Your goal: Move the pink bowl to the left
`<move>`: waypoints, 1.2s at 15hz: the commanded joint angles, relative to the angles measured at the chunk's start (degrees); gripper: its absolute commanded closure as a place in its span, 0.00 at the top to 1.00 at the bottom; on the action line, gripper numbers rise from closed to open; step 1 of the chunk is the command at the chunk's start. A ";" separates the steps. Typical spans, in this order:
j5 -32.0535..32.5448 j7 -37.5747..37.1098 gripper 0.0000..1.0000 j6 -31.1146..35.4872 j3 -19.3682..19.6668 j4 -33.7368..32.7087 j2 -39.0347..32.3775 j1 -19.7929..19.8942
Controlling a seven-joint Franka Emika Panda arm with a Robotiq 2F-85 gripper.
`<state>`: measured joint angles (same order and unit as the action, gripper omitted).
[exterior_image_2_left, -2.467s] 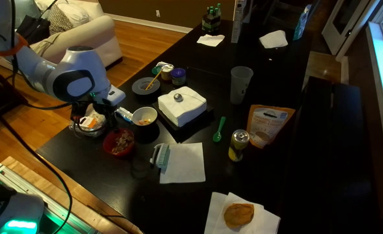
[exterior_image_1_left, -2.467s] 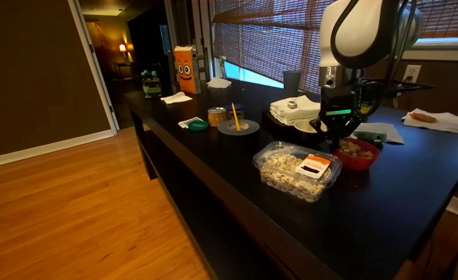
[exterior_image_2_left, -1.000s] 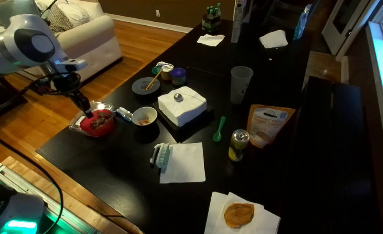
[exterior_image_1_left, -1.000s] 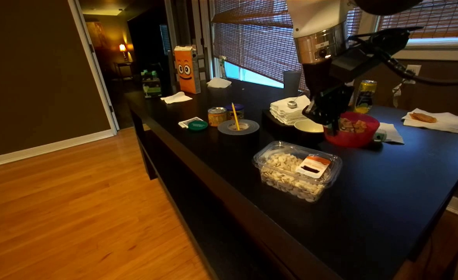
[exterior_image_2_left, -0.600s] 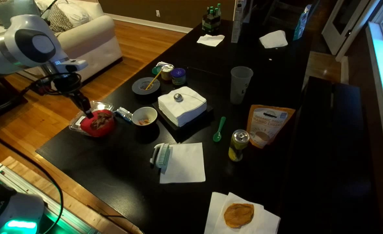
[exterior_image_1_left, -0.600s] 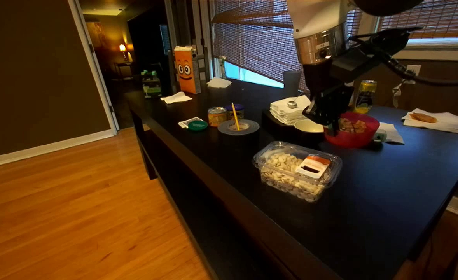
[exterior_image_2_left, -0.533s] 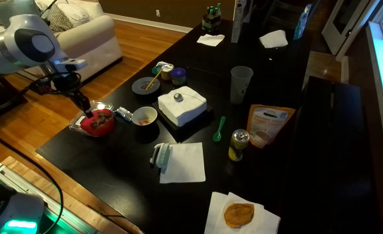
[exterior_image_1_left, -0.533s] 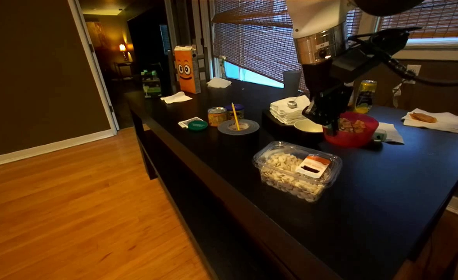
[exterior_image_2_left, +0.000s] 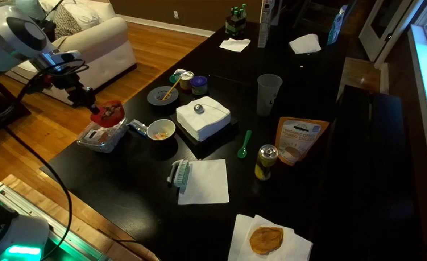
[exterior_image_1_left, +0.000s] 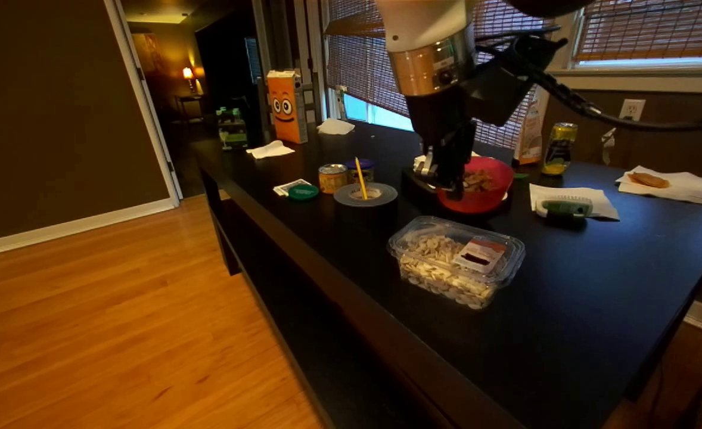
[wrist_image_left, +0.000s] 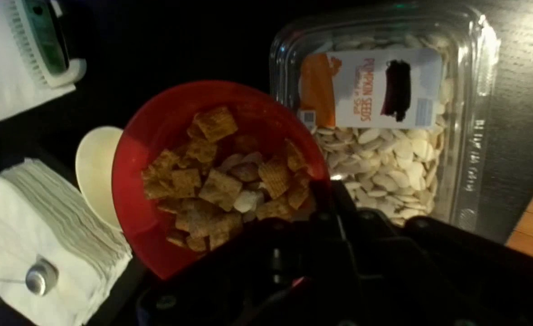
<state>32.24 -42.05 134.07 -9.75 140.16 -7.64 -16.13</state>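
Observation:
The pink bowl (exterior_image_1_left: 476,204) is red-pink and holds brown cereal squares and a few pale bits. It shows in both exterior views, raised above the dark table (exterior_image_2_left: 126,203), and also in the wrist view (wrist_image_left: 133,181). My gripper (exterior_image_1_left: 455,190) is shut on the bowl's rim, one finger inside and one outside, as the wrist view shows (wrist_image_left: 332,190). In an exterior view the gripper (exterior_image_2_left: 96,110) holds the bowl (exterior_image_2_left: 109,120) by its side, slightly tilted. The fingers and part of the near rim are dark in the wrist view.
The clear container of pumpkin seeds (wrist_image_left: 384,86) lies close beside and below the bowl. A white bowl (exterior_image_2_left: 161,127), a napkin stack (exterior_image_2_left: 203,117) with a metal ball, a tape roll with pencil (exterior_image_1_left: 365,195) and small cans (exterior_image_1_left: 332,179) stand nearby. A brush (exterior_image_2_left: 180,174) lies on a napkin.
The gripper took hold of the bowl's rim and lifted it off the table. In the last half second, gripper and bowl moved left in an exterior view, towards the napkin stack.

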 commanded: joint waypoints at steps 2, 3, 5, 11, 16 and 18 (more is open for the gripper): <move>3.79 7.67 0.01 -3.70 -1.21 -9.00 -4.64 -1.78; 3.71 9.93 0.01 -3.18 -1.31 -10.32 -5.50 -2.00; 2.94 14.73 0.01 -1.93 -1.26 -12.95 -7.78 -2.19; 2.44 23.85 0.01 2.69 0.24 -18.72 -14.25 -2.31; 1.55 28.30 0.01 6.80 2.18 -21.74 -19.02 -2.24; 1.21 29.14 0.01 7.80 2.97 -22.61 -20.73 -2.31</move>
<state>34.14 -15.22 140.43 -8.01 120.19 -25.29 -18.07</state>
